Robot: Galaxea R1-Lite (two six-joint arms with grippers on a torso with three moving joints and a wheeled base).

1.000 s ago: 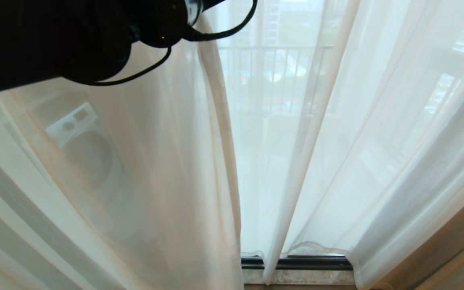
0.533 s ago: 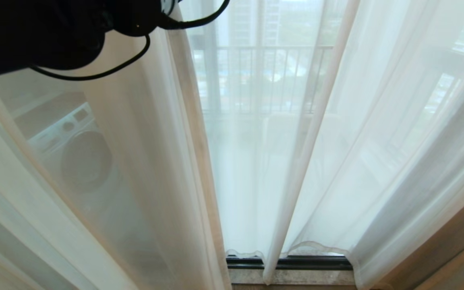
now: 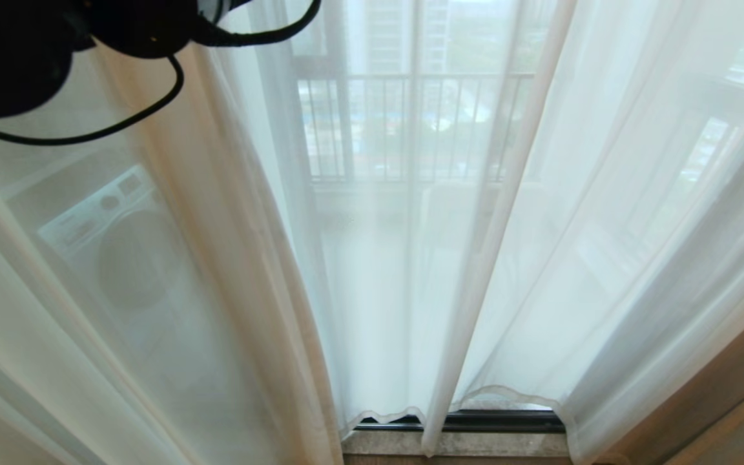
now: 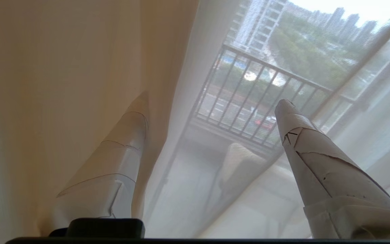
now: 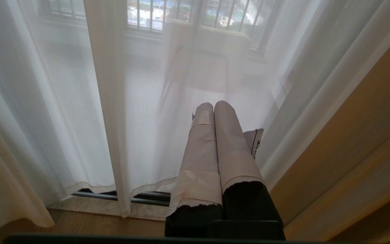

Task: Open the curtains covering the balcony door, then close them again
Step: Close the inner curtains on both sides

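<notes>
The sheer white curtains hang drawn across the balcony door: a left panel [image 3: 152, 271] and a right panel [image 3: 604, 226], their inner folds meeting near the middle. The door's dark bottom track [image 3: 495, 421] shows bare below the wavy hem. My left arm [image 3: 36, 45] is raised at the upper left. In the left wrist view the left gripper [image 4: 213, 101] is open wide. One finger [image 4: 120, 156] is veiled behind the left panel's inner fold [image 4: 178, 101], and the other finger [image 4: 310, 149] stands in front of it. My right gripper [image 5: 213, 103] is shut and empty, low before the right panel [image 5: 300, 84].
Through the fabric show a black-barred balcony railing [image 3: 411, 123], a washing machine [image 3: 126, 252] on the left and a pale piece of furniture [image 5: 208, 40]. A stone sill [image 3: 495, 444] and wooden floor [image 5: 90, 223] lie below. A beige drape hangs at the right.
My left arm has drawn back toward the upper left. The left panel's inner fold has swung left, and its hem now covers less of the track.
</notes>
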